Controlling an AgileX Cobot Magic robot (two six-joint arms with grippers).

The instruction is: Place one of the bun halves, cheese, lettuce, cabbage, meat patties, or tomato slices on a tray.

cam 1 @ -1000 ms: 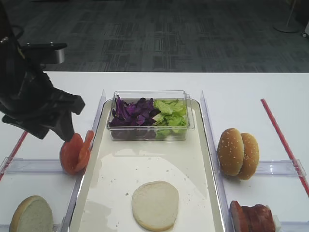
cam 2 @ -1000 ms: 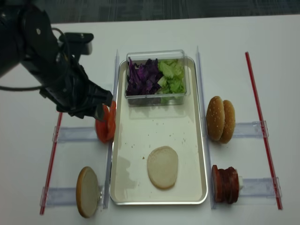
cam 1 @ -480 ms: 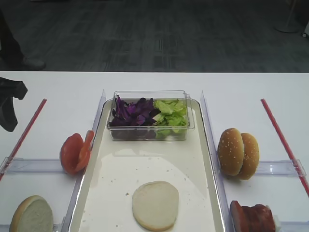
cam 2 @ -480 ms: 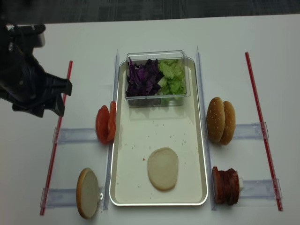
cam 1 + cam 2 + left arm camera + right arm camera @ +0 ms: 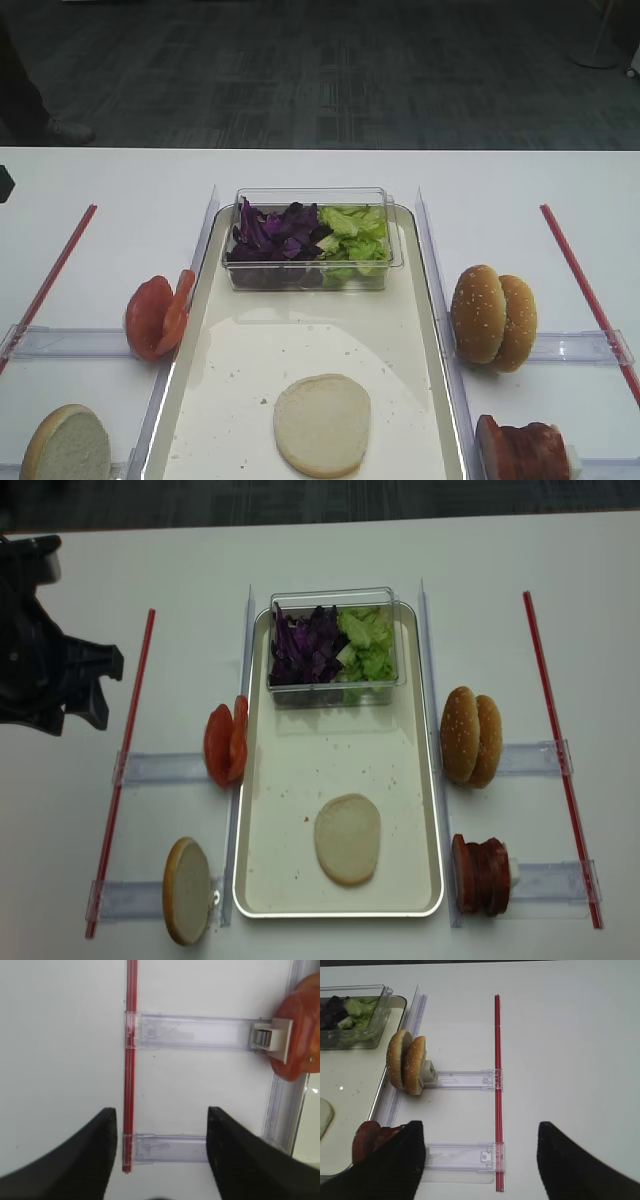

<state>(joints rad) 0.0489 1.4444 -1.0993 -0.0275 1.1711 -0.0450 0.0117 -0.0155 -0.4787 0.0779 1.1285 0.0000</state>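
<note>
left wrist view shows parted fingers (image 5: pixel 75 1160) over red strip (image 5: pixel 131 1060), tomato slices (image 5: pixel 300 1035) at edge

A bun half (image 5: pixel 347 838) is laid on the tray (image 5: pixel 415 780) with a box of greens (image 5: pixel 333 645) behind it, tomato slices (image 5: pixel 225 743) are stood just left of the tray, and buns (image 5: pixel 473 736) and meat patties (image 5: pixel 482 874) just right.

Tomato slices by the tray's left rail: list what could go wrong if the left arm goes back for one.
The tomato slices stand on edge, packed together, so the open left gripper might pinch two or topple them.

They sit right beside the tray rail; a jaw could catch it and shift the tray.

A slice might land askew on the bun half, or miss it.
</note>
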